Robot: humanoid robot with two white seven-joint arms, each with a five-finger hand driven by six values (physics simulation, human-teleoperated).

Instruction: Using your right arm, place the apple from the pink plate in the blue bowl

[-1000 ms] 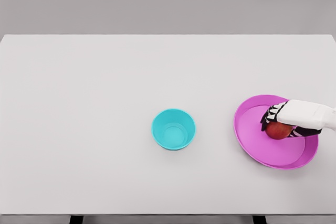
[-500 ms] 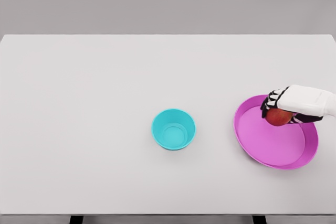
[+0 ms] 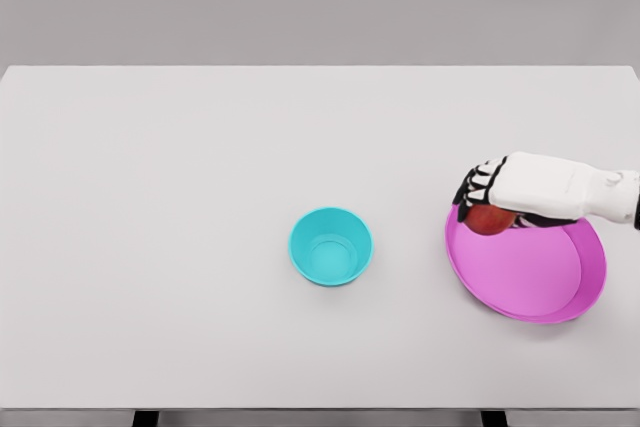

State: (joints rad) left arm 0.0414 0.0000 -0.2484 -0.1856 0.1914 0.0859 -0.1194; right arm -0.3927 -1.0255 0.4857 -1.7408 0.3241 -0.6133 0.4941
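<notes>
Apple (image 3: 488,219) wrapped tight in right hand (image 3: 520,190) fingers (image 3: 474,187), hovering over pink plate (image 3: 530,292) left rim. Pickup done; carry to blue bowl (image 3: 331,246) and drop left.

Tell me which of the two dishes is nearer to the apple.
The pink plate: the apple, held in the right hand, is over its upper-left rim. The blue bowl sits well apart.

Smooth matt white table (image 3: 200,197), plastic-looking pink plate (image 3: 540,292), blue bowl (image 3: 331,246)
</notes>
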